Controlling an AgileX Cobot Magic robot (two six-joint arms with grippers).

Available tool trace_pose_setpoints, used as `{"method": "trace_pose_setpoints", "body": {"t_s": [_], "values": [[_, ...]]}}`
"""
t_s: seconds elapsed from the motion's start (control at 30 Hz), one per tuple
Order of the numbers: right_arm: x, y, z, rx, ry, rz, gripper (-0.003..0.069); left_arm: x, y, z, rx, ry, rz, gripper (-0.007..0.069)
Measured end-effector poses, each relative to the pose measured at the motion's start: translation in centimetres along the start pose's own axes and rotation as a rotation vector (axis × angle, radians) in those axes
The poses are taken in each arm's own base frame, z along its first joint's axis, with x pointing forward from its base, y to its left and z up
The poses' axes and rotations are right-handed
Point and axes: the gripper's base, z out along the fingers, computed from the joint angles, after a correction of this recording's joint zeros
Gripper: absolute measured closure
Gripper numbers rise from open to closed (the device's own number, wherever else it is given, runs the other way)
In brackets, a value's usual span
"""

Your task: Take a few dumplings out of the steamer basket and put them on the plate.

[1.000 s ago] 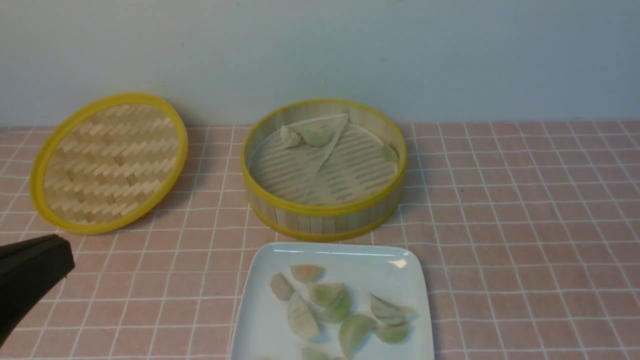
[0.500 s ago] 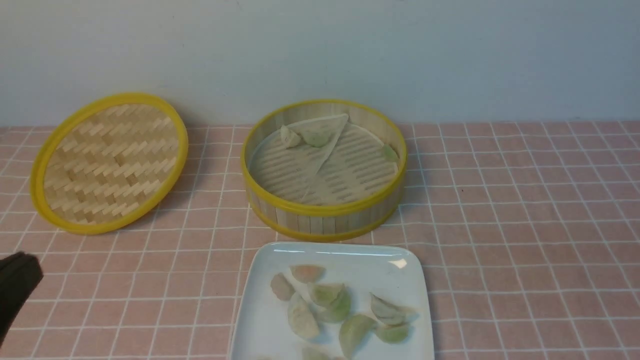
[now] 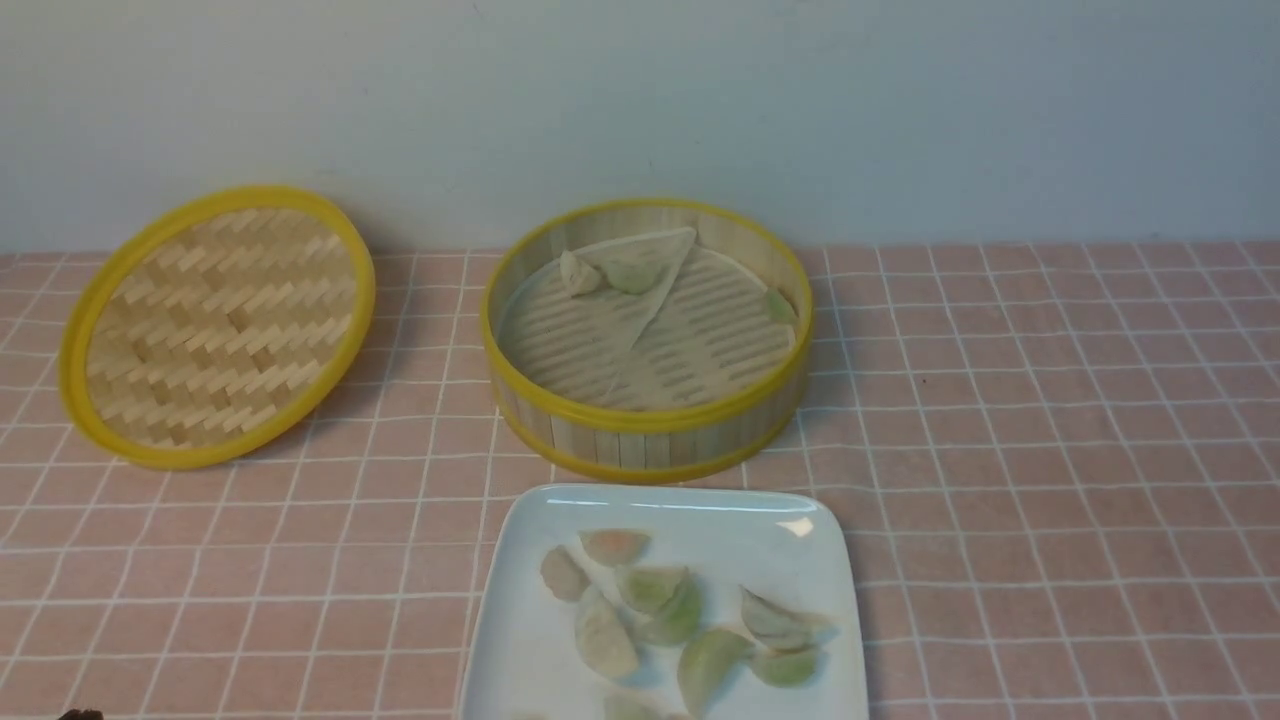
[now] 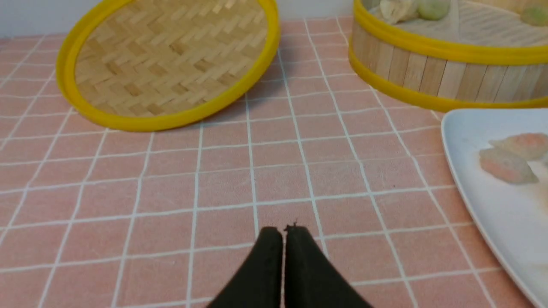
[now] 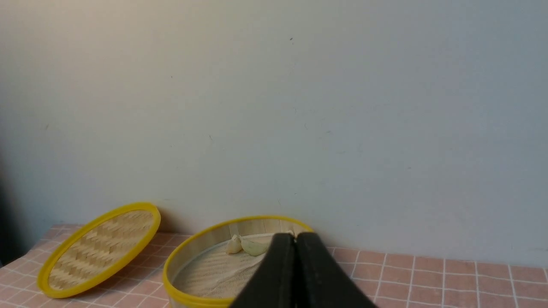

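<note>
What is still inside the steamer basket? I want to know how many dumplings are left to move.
Inside the steamer basket, three dumplings show: two at the far side on a folded liner, one by the right wall. The near wall hides the closest strip of floor.

The desk [image 3: 1050, 450] wears a pink cloth gridded with white lines. Directly on it stand the steamer basket [image 3: 650, 435] near the back wall, the white plate [image 3: 530, 600] just in front of the basket, and the woven lid [image 3: 215, 325], tilted, well to the basket's left.
</note>
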Motion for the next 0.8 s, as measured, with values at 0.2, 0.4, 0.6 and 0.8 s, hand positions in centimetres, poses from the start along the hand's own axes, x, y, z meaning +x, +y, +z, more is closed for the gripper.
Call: {"method": "trace_pose_setpoints", "body": {"t_s": [0.2,0.4,0.6,0.8], "values": [[0.00,0.00,0.00,0.000,0.000,0.000,0.0673,0.02,0.00,0.00,0.000,0.002,-0.002,0.0631],[0.00,0.00,0.00,0.000,0.000,0.000,0.0673,0.03,0.00,0.00,-0.001,0.003,-0.002,0.0631],[0.00,0.00,0.00,0.000,0.000,0.000,0.0673,0.03,0.00,0.00,-0.001,0.003,-0.002,0.0631],[0.04,0.05,0.00,-0.005,0.005,0.003,0.0673,0.03,0.00,0.00,-0.001,0.003,-0.002,0.0631]]}}
